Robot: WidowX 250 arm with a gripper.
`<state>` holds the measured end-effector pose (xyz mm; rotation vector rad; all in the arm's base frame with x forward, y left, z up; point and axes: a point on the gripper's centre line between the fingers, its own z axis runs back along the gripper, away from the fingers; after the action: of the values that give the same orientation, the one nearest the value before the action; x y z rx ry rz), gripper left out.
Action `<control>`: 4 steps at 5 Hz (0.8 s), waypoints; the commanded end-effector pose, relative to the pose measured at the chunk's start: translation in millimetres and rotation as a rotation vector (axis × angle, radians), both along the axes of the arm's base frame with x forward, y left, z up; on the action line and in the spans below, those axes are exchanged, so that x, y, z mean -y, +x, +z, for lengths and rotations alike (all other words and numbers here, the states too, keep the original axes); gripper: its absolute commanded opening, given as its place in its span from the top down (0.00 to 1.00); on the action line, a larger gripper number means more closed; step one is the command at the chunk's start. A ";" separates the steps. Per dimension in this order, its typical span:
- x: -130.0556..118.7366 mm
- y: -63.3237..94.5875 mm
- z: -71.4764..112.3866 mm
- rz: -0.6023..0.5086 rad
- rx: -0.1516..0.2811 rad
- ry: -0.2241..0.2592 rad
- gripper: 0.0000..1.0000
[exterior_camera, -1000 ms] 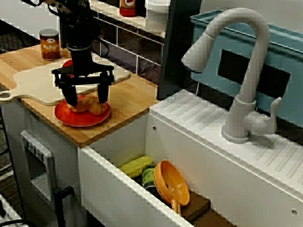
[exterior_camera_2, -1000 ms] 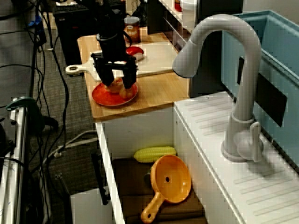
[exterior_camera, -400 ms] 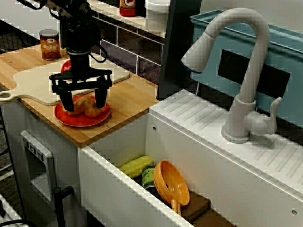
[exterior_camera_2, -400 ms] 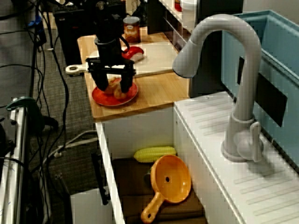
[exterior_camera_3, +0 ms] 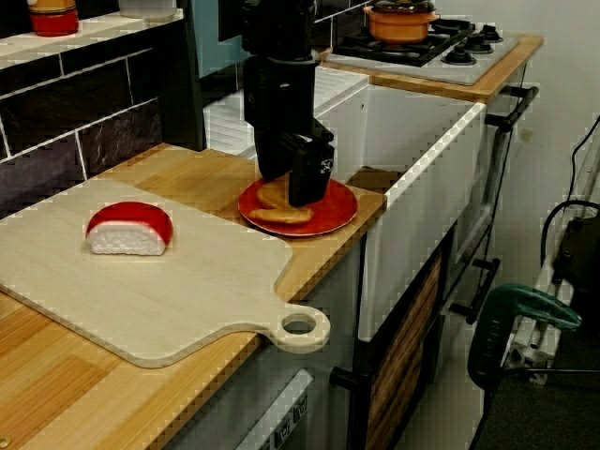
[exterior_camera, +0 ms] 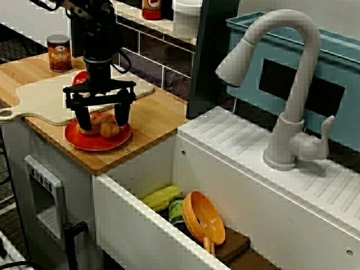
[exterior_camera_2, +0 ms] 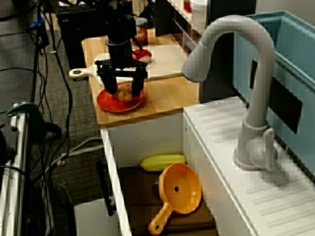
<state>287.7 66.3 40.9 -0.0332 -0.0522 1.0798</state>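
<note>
Black claw (exterior_camera: 102, 118) is hanging straight down from the arm, its two fingers spreading wide apart and released, gripping nothing. Directly beneath it, between the fingertips, a golden-brown food piece (exterior_camera: 104, 128) is lying on a red plate (exterior_camera: 98, 140). From the view facing the faucet the fingers are straddling the food; whether they are touching it cannot be told. In the view along the sink the claw (exterior_camera_2: 124, 88) is sitting low over the same food piece (exterior_camera_2: 124, 93) and plate (exterior_camera_2: 106, 104). In the view from the cutting board side, the claw (exterior_camera_3: 295, 183) is hiding part of the food piece (exterior_camera_3: 277, 214), and the plate (exterior_camera_3: 337, 211) is resting near the counter edge.

Just beside the claw, on the side away from the sink, a pale wooden cutting board (exterior_camera_3: 141, 281) is lying on the wooden counter (exterior_camera: 157, 115). A red-topped sushi piece (exterior_camera_3: 128, 228) is sitting on that board, near the claw but apart from it. Farther behind, a labelled jar (exterior_camera: 58, 53) is standing on the counter.

On the claw's other side and below counter level, the sink basin is holding an ear of corn (exterior_camera_2: 163, 161) and an orange pan (exterior_camera_2: 179, 189). Well beyond those, a grey faucet (exterior_camera: 287, 84) is arching over the sink.
</note>
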 end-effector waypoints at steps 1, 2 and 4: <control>-2.9 2.6 6.3 0.020 0.024 0.015 0.00; -2.1 -0.8 6.7 0.016 0.021 0.018 0.00; -2.8 -0.5 5.8 0.003 0.013 0.012 0.02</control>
<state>285.1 66.0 38.4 -0.0344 -0.0535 1.0749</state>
